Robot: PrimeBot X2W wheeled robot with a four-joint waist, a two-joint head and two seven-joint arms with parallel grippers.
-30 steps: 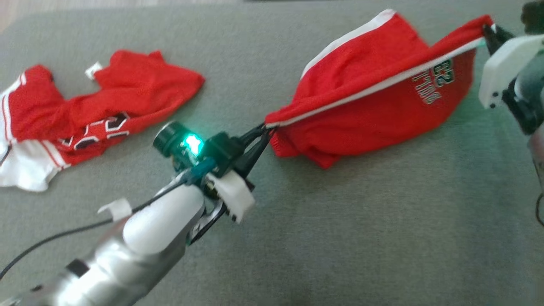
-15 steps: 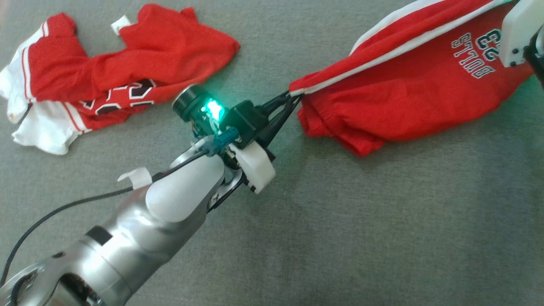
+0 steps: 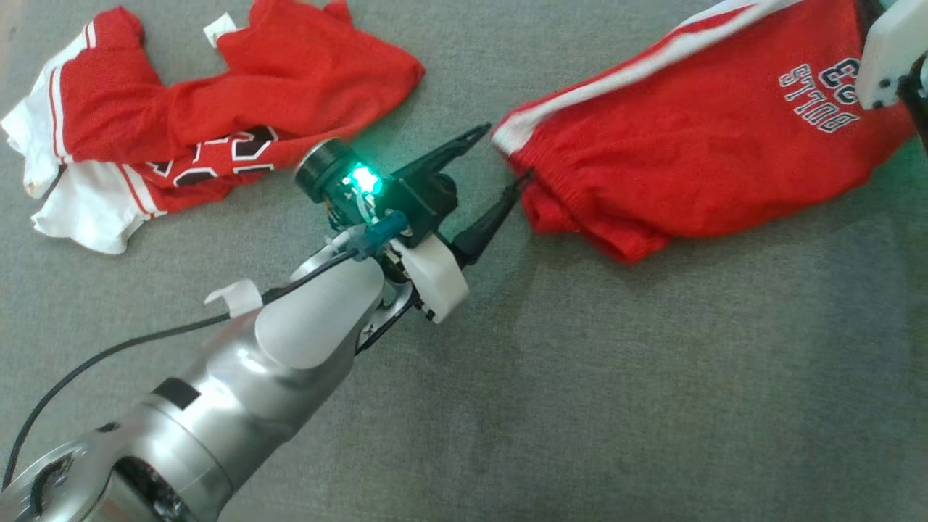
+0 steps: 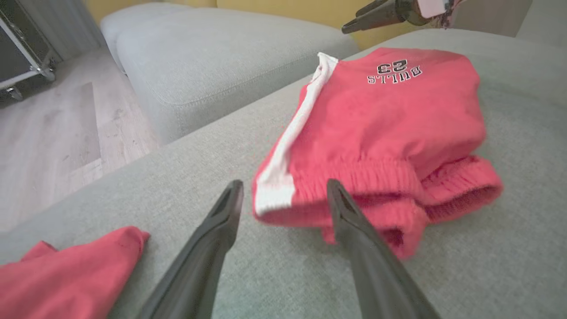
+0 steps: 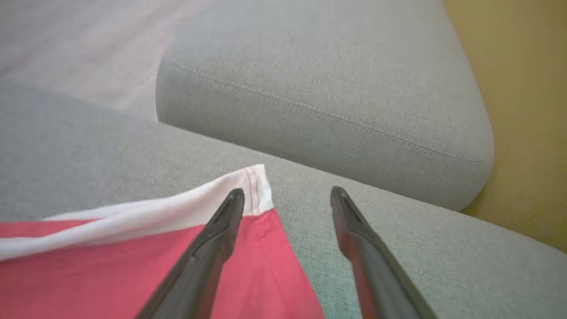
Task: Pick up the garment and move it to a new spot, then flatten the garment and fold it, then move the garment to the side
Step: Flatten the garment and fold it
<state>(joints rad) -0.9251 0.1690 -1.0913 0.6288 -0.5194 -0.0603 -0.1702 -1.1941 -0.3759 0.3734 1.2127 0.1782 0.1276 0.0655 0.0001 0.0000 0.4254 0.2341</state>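
The garment (image 3: 696, 167) is a pair of red shorts with a white side stripe and "BULLS 23" lettering. It lies slack on the grey sofa cushion (image 3: 616, 377). My left gripper (image 3: 507, 152) is open, its fingertips just off the waistband corner, holding nothing. In the left wrist view the garment (image 4: 381, 119) lies just beyond the spread left gripper (image 4: 285, 184). My right gripper (image 5: 287, 191) is open above the white-striped hem corner of the garment (image 5: 133, 248). The right gripper (image 4: 352, 20) hovers past the shorts' far end. Its white mount (image 3: 888, 58) sits at the upper right.
A second red and white jersey (image 3: 217, 116) lies crumpled at the upper left, its edge (image 4: 66, 270) near my left fingers. Another grey cushion (image 5: 332, 88) adjoins beyond the garment. Wooden floor (image 4: 44, 133) and a black case (image 4: 17, 48) lie past the sofa edge.
Both grippers have opened and let go of the garment. The taut striped edge has gone slack and the shorts now rest on the cushion. The camera shifted earlier.
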